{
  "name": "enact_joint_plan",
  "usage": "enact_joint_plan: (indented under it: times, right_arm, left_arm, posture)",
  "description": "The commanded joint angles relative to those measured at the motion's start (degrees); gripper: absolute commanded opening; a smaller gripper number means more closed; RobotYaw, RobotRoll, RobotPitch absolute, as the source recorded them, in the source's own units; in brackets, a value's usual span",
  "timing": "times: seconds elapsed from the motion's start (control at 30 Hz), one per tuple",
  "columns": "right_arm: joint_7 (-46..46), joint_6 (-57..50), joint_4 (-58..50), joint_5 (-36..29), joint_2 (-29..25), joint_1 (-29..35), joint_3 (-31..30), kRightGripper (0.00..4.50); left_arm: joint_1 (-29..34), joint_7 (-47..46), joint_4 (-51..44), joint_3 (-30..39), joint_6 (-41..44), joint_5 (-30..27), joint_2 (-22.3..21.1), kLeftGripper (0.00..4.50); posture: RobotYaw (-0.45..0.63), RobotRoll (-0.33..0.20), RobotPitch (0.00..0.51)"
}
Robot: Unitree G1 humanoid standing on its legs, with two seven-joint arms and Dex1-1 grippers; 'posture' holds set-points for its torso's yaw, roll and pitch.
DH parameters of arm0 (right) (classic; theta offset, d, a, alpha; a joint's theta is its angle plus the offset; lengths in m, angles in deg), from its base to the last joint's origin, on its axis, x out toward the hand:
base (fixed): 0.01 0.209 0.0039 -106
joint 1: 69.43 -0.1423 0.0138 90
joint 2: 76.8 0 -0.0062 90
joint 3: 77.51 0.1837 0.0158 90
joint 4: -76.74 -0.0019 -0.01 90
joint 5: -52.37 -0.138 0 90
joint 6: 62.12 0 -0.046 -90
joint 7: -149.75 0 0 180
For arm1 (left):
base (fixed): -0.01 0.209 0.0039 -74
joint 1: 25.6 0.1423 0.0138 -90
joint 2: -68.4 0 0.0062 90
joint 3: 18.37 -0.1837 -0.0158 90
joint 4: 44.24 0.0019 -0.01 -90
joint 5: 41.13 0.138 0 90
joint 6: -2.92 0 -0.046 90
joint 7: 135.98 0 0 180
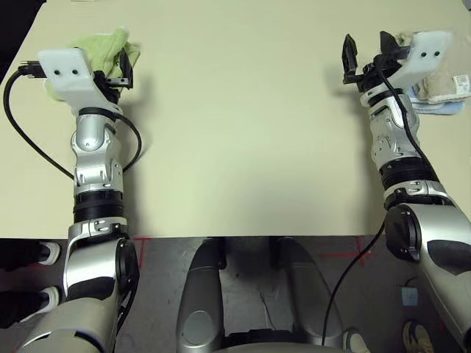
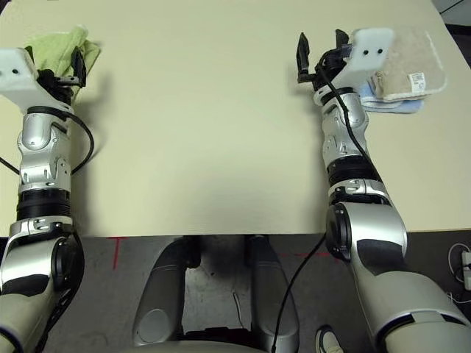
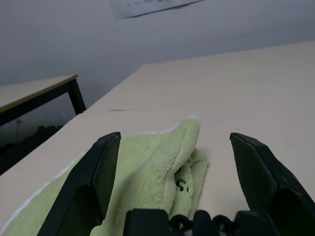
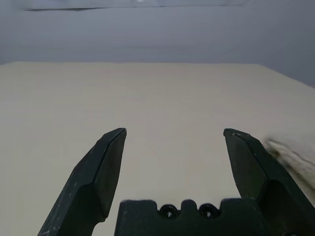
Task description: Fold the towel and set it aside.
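Right wrist view, from my remote station: my right gripper (image 4: 174, 132) stands with its two black fingers (image 4: 106, 167) spread wide and nothing between them, raised over the bare beige table (image 4: 162, 93). Just beside that gripper, on the table's right side, the towel (image 2: 412, 62) lies folded, beige terry with a white stitched edge and a white care tag (image 2: 418, 79) showing on top. It rests on a light blue towel (image 2: 390, 105), whose edge peeks out underneath at the near side. My right gripper is apart from both. Across the table, well apart from that stack, my left gripper (image 3: 174, 142) is likewise fully open and holding nothing; its fingers frame a lime-green towel (image 3: 152, 167) that sits crumpled near the table's left edge, just beyond the fingertips. From the head camera I see both silver forearms reaching forward, one at each side, with the broad middle of the table between them. A second, dark-legged table (image 3: 44, 93) stands in the background past the left edge.
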Motion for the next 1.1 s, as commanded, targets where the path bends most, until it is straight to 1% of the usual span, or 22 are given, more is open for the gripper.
enact_joint_plan:
  times: [0.03, 0.13, 0.17, 0.23, 0.33, 0.47, 0.73, 0.93, 1.0, 1.03, 1.07, 1.1]
  right_arm:
    - [0.63, -1.82, 1.96, -0.92, -0.35, -0.62, 1.65, 4.42]
    - [-0.98, -3.73, 2.58, -0.95, -2.13, -1.12, 2.09, 4.42]
    - [-1.35, -4.56, 2.78, -0.82, -2.68, -1.18, 2.09, 4.42]
    - [-1.49, -6.33, 2.84, -0.14, -3.48, -1.03, 1.73, 4.42]
    - [-2.35, -9.91, 2.3, -1.01, -4.08, -0.87, 2.37, 4.42]
    - [-5.67, -9.6, 2.22, -0.91, -4.67, -0.1, 2.29, 4.42]
    - [-6.18, -8.4, 4.33, -1.04, -4.1, 0.54, 3.13, 4.42]
    - [-8.5, -8.73, 5.45, -1.41, -6.15, -0.19, 3.87, 4.42]
    - [-9.08, -8.88, 5.26, -1.35, -6.69, -0.15, 3.81, 4.42]
    - [-9.02, -8.59, 4.99, -1.04, -6.9, 0.6, 3.67, 4.42]
    - [-9.16, -8.57, 4.61, -0.92, -7.09, 1.3, 3.66, 4.42]
    - [-9.22, -8.55, 4.36, -0.84, -7.21, 1.79, 3.65, 4.42]
  left_arm:
    - [-0.26, 4.96, 0.52, -0.68, -0.03, -3.25, 0.43, 4.5]
    - [-0.17, 9.73, 0.95, -0.78, 2.66, -5.7, -0.54, 4.5]
    - [-0.02, 10.38, 1.28, -0.79, 3.07, -5.73, -1.03, 4.5]
    - [0.25, 10.85, 1.97, -0.5, 4.21, -5.76, -1.91, 4.5]
    - [0.73, 9.32, 2.39, -0.1, 5.12, -4.86, -3.03, 4.5]
    - [0.74, 8.51, 1.94, -0.72, 5.29, -4.53, -2.64, 4.5]
    - [-1.67, 7.92, 6.75, -2.03, 2.87, -3.07, -2.13, 4.5]
    - [-3.05, 7.53, 8.58, -3.86, 2.05, -2.23, -1.07, 4.5]
    - [-3.8, 7.9, 8.97, -4.17, 2.57, -2.51, -0.61, 4.5]
    - [-3.66, 8.24, 9.32, -4.31, 2.29, -2.51, -0.51, 4.5]
    - [-3.46, 8.41, 9.32, -4.47, 2.31, -2.45, -0.45, 4.5]
    - [-3.25, 8.46, 9.27, -4.58, 2.3, -2.4, -0.43, 4.5]
  posture:
    - [-0.05, 0.0, 0.302]
    - [-0.06, 0.0, 0.302]
    - [-0.06, 0.0, 0.301]
    - [-0.07, 0.0, 0.299]
    - [-0.07, 0.0, 0.293]
    - [-0.07, 0.0, 0.289]
    - [-0.07, 0.0, 0.285]
    - [-0.08, 0.0, 0.277]
    - [-0.1, 0.0, 0.292]
    - [-0.11, 0.0, 0.3]
    - [-0.11, 0.0, 0.289]
    - [-0.11, 0.0, 0.289]
